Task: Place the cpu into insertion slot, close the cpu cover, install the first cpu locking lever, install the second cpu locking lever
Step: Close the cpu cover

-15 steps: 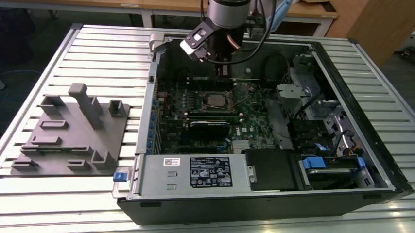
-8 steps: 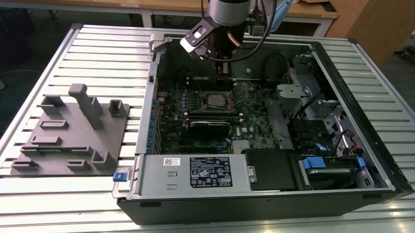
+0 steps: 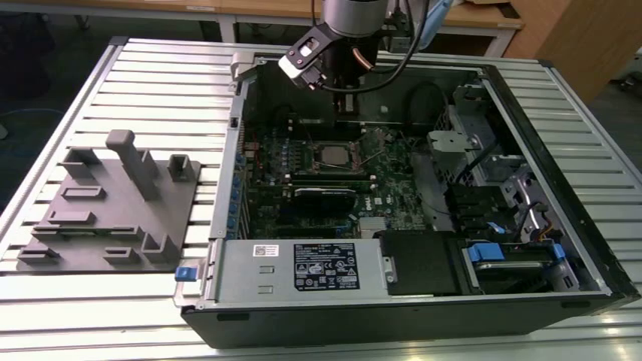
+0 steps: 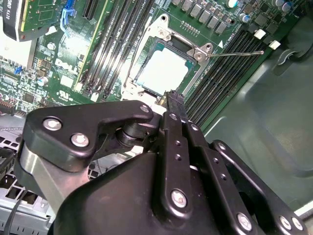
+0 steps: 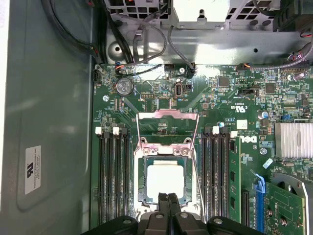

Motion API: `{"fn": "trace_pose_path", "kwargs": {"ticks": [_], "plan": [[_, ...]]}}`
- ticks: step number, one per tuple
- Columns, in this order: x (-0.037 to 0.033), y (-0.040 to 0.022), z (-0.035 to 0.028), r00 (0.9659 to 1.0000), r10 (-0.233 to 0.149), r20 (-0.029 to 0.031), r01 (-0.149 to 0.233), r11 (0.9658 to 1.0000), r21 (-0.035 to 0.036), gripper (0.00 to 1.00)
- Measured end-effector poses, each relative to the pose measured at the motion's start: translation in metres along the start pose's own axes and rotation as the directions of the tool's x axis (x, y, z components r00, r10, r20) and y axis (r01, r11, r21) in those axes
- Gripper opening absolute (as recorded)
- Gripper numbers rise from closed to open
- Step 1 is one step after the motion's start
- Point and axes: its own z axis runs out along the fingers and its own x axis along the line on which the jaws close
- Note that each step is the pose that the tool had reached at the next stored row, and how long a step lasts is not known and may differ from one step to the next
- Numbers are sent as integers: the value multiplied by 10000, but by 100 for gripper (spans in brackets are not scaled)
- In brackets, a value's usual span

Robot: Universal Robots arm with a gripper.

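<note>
Fingertips of the gripper (image 5: 167, 197) are pressed together with nothing between them, maybe so the thin tip can poke small parts. They hang just over one edge of the cpu (image 5: 165, 180), which lies flat in the insertion slot (image 5: 141, 182). The cpu cover (image 5: 167, 128) looks tipped up, so the chip shows. A thin wire lever (image 4: 234, 53) sticks out beside the slot and could get in the way. In the exterior view, a grey tray (image 3: 110, 203) sits at nine o'clock from the computer case (image 3: 401, 323).

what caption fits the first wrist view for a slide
Shut gripper close above the cpu seated in the slot.
</note>
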Motion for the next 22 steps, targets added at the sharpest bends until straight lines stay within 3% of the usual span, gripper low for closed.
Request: {"fn": "trace_pose_path", "kwargs": {"ticks": [22], "plan": [[1,58,2,10000,0,0,0,10000,0,10]]}}
